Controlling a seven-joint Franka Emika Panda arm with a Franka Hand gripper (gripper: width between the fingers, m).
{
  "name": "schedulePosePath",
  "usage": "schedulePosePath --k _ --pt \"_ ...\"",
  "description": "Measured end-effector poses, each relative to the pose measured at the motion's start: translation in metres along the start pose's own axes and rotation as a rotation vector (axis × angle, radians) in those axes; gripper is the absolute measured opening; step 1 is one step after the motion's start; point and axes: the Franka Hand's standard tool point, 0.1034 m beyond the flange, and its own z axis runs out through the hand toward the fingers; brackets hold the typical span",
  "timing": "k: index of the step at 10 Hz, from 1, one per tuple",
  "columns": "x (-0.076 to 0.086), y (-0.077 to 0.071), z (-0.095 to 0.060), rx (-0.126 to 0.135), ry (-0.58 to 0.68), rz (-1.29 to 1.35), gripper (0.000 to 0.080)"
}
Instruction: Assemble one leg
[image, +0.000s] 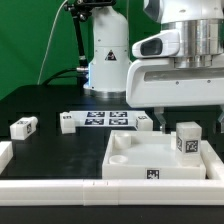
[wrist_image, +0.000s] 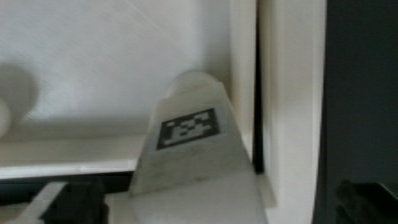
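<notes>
A Franka Panda arm hangs low over the exterior view's right half of a black table (image: 50, 105), its white wrist housing filling the upper right of that view. Below it, the gripper (image: 160, 121) reaches down over a large white square tray (image: 135, 160) that sits toward the table's front right. A small white block-shaped leg (image: 187, 141), tagged in black and white on its face, stands upright on the tray's right-hand front corner, just beside the gripper's dark fingertips (image: 160, 123); the exterior view does not show contact between them. The wrist view looks down on the same leg (wrist_image: 187, 140) from close range, its tag facing the camera, the block tapering upward against the tray's white wall (wrist_image: 107, 60) and a dark vertical edge. Blurred finger parts show at the bottom of that picture, spread to either side of the leg's base, though whether they press it cannot be told. A second tagged block (image: 23, 126) lies near the table's left edge, well apart from the tray. The marker board (image: 105, 120), a flat strip of tags, lies across the table's middle, behind the tray. A low white wall (image: 60, 190) runs along the table's front edge.
</notes>
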Motion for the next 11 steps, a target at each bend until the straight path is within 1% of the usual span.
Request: schedulePosePath --k 2,3,4,5,6,9,11 --pt "0.0008 0.0027 0.0 -0.004 0.001 -0.126 0.0649" --pt "0.0006 0.0025 0.0003 -0.003 0.0 -0.105 0.0514" --pt "0.0006 0.0026 0.0003 -0.003 0.0 -0.104 0.0514" --pt "0.0005 0.0026 0.0004 -0.003 0.0 -0.104 0.0375" --pt "0.0006 0.0028 0.0004 -0.003 0.0 -0.104 0.0291" --pt "0.0006 0.0028 0.0004 -0.003 0.0 -0.068 0.0291" --pt "0.0005 0.0034 0.0004 0.0 -0.001 0.059 0.0291"
